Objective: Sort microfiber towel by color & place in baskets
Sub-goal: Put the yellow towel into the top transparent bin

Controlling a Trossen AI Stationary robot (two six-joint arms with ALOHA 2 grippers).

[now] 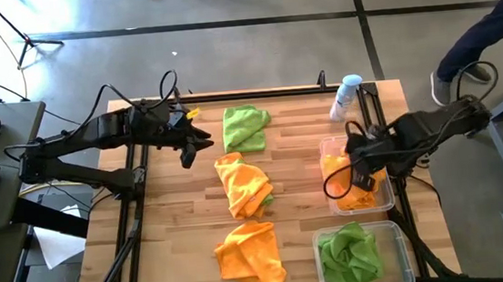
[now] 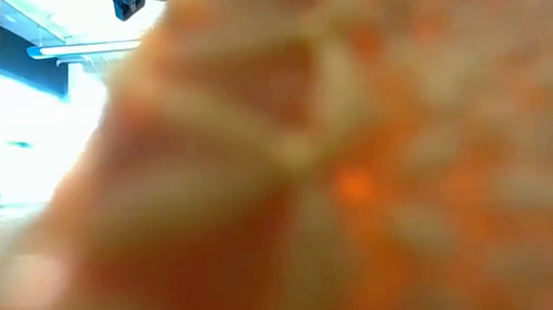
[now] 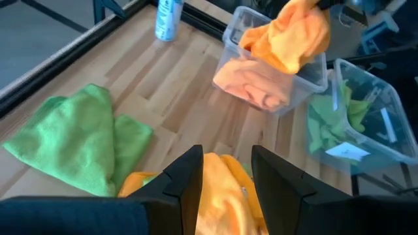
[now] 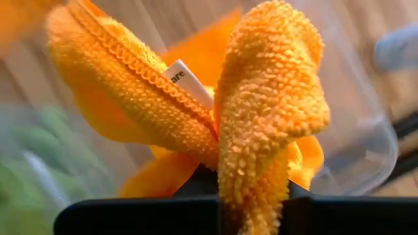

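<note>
Orange cloth (image 4: 261, 130) hangs pinched in your right fingers (image 1: 361, 172), directly over the orange basket (image 1: 330, 148) by the counter's right edge; left fingers (image 3: 225, 186) gape empty.

Both arms are black throughout, built of chunky boxy links. The left arm (image 1: 96, 141) carries thin black cables that loop in arcs above its forearm, and a small yellow patch shows near its wrist. The right arm (image 1: 433, 130) has a thick black cable curling in a loop beside its wrist. The left gripper (image 3: 225, 173) has two flat, angular matte-black fingers (image 3: 186, 179) with bevelled inner edges.
</note>
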